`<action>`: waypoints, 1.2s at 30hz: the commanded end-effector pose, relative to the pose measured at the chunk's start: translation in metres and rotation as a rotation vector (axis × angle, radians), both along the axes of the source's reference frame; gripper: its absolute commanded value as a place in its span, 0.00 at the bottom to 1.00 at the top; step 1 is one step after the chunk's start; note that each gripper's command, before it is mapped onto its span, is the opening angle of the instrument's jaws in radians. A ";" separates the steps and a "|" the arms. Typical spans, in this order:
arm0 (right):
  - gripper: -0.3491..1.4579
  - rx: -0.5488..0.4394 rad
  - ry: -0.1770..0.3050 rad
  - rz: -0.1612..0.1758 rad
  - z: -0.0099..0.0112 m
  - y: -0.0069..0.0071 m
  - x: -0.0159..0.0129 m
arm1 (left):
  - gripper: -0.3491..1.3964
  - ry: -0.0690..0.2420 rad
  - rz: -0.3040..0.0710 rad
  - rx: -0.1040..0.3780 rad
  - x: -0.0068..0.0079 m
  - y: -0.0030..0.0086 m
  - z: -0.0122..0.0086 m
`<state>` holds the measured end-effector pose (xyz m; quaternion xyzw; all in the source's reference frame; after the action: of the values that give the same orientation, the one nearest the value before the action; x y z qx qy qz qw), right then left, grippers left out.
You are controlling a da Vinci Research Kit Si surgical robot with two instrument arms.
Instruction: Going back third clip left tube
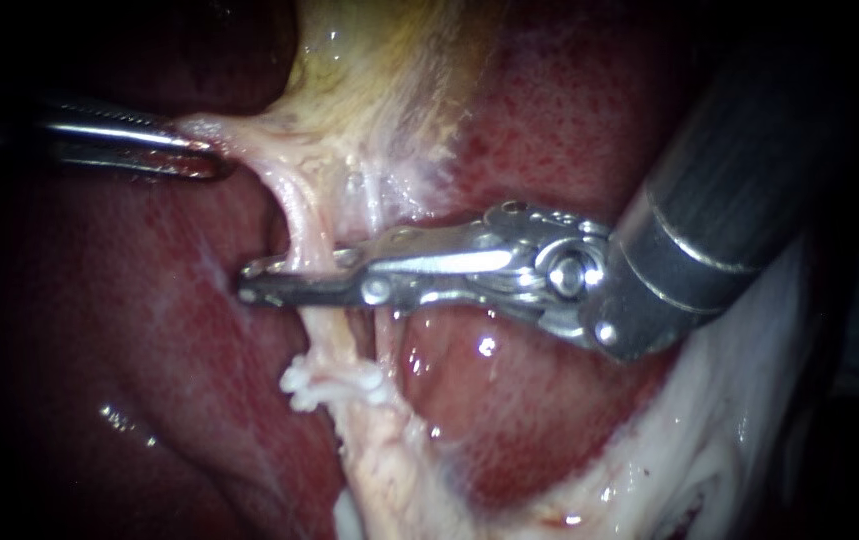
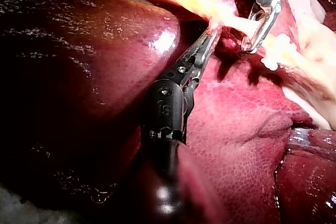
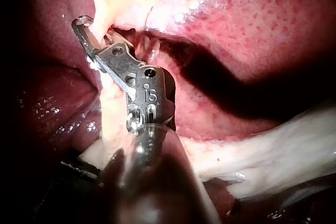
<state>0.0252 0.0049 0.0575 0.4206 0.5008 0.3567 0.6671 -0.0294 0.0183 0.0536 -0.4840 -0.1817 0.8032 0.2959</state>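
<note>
a: what's there?
b: dark red glossy liver (image 1: 149,330) all around. thick grey right instrument (image 1: 249,282), silver jaws parted. slim steel left instrument (image 1: 217,158) pinching a pale tissue sheet (image 1: 249,140).
a: the tube?
b: pale stringy left tube (image 1: 304,225) lies between the right jaws, with a white knobbly clip (image 1: 314,385) lower on it.

Mottled red liver (image 1: 559,110) fills the field, with the yellowish gallbladder (image 1: 369,60) above and pale white tissue (image 1: 719,440) lower right.
</note>
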 end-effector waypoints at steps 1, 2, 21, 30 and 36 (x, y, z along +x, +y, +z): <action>0.08 0.000 -0.001 -0.005 0.0001 -0.0001 0.0001 | 0.00 0.000 0.000 0.000 0.0000 0.0000 0.0000; 0.17 -0.001 -0.001 -0.005 0.0002 -0.0001 0.0003 | 0.00 0.000 0.000 0.000 0.0000 0.0000 0.0000; 0.47 -0.326 -0.001 -0.020 0.0025 -0.0014 -0.0047 | 0.00 -0.001 0.002 0.000 0.0002 0.0000 0.0002; 0.47 -0.617 -0.038 -0.142 -0.0016 -0.0026 -0.0128 | 0.00 -0.001 0.003 0.000 0.0004 0.0000 0.0002; 0.47 -0.706 -0.082 -0.211 -0.0025 -0.0024 -0.0158 | 0.00 -0.001 0.003 0.000 0.0004 0.0000 0.0003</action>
<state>0.0088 0.0027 0.0548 0.1965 0.5208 0.1037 0.8243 -0.0290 0.0184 0.0539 -0.4845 -0.1822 0.8033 0.2944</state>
